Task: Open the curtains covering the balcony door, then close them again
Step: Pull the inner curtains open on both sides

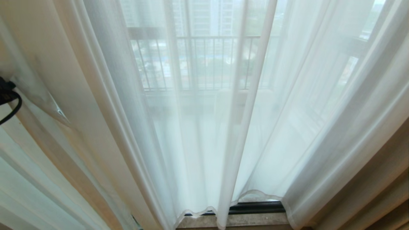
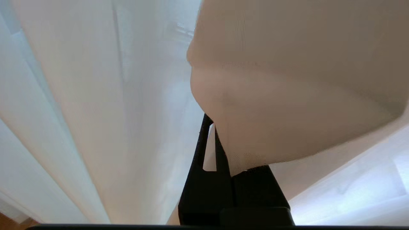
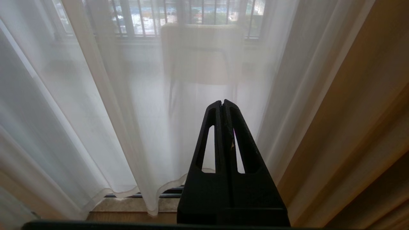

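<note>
Writing: you have no brand, label or lettering to read in any view.
Left gripper (image 2: pixel 213 127): your left fingers are pressed together with a cream fold of the curtains (image 1: pixel 204 134) pinched between them; the fabric drapes over one finger and hides its tip. In the head view only a dark bit of this arm and a black cable (image 1: pixel 11 108) show at the far left edge, with cloth pulled taut toward it.
Right gripper (image 3: pixel 222 103): your right fingers meet tip to tip and hold nothing; they point at the sheer panels without touching them.
Curtains: they hang drawn across the glass in front of you, hems just above the stone sill (image 1: pixel 255 220).
Balcony door: its dark bottom track (image 1: pixel 257 207) shows under the hems.
Beyond the sheer: you can make out a chair (image 3: pixel 201 54) and a barred railing (image 1: pixel 198 60).
Drape (image 3: pixel 367 127): the heavier tan one hangs at your right.
</note>
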### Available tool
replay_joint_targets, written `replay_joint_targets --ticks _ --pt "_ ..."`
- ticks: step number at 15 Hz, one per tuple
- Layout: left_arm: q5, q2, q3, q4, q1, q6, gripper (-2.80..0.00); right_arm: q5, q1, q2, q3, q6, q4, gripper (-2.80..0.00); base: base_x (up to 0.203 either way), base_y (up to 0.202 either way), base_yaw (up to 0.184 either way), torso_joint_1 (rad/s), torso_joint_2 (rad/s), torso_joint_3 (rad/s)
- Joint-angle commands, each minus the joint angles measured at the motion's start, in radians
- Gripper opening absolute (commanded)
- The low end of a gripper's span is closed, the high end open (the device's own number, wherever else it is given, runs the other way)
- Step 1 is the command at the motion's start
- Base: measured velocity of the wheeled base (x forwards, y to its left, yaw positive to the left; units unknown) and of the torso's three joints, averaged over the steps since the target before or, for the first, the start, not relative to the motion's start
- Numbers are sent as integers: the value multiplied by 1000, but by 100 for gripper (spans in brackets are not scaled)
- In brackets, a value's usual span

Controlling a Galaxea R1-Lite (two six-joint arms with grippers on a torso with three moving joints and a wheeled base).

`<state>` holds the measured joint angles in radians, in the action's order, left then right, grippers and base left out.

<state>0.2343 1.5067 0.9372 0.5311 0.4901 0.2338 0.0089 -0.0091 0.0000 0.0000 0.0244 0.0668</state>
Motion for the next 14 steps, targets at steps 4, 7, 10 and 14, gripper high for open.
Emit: replay_joint_targets --ticks 4,7,10,14 --pt "-39 -15 106 -101 -27 -7 -280 0 0 0 0 0 1 -280 0 0 0 0 0 0" --pt "-47 -16 116 -103 -38 -8 -280 1 0 0 0 0 1 -280 0 0 0 0 0 0" --pt "-83 -17 120 -104 -45 -46 -280 0 0 0 0 0 1 -280 0 0 0 0 0 0" --pt "-255 -20 125 -226 -55 -166 -280 0 0 1 0 0 1 -280 0 0 0 0 0 0"
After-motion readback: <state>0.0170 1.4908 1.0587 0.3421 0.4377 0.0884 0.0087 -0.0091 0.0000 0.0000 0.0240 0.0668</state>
